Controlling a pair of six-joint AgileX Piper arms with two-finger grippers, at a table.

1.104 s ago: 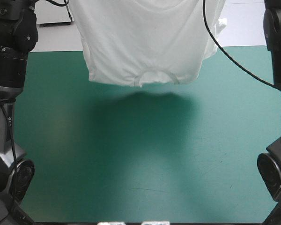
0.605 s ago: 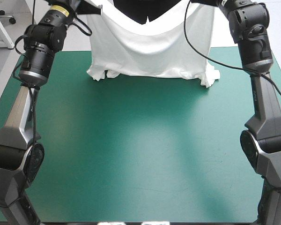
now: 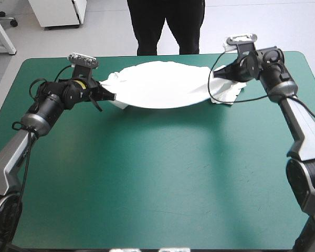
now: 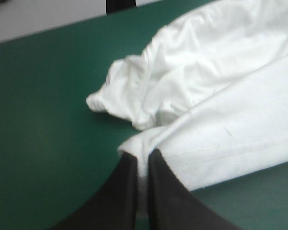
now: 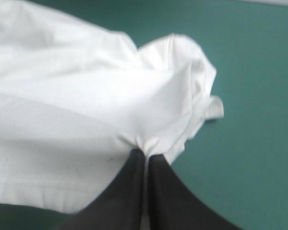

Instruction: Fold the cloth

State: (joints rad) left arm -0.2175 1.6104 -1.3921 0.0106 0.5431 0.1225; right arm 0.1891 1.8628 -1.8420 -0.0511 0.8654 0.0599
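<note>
**White T-shirt held well above the table between two grippers**

The T-shirt [image 3: 163, 84] is at the far part of the table, over the teal-green cover [image 3: 147, 173]. It is stretched between the two grippers. Each one holds one end of it.

The left gripper [image 3: 107, 96] is well above the cover. Its two black fingers [image 4: 125, 191] are pressed almost together, with a thin bit of white cloth pinched between them. From its fingertips, a smooth band of the shirt with a sewn line on it runs off toward the other gripper. Just ahead of the fingertips there is a crumpled, puffy lump of cloth. It rests on the cover. On the outer side of this gripper there is only bare cover.

The right gripper [image 3: 223, 73] is well above the cover too. Its black fingers [image 5: 168, 191] are also squeezed nearly together, and they nip a little bunch of cloth at their tips. The cloth puckers right where they grip it. Ahead of the fingertips the shirt is bunched up, and a small flap sticks out of it onto the cover. A wide, smooth part of the shirt spreads from this gripper toward the left one.

Between the two grippers the near edge of the shirt bends in a soft curve, with a shadow under it. I cannot tell if that middle part touches the cover.
</note>
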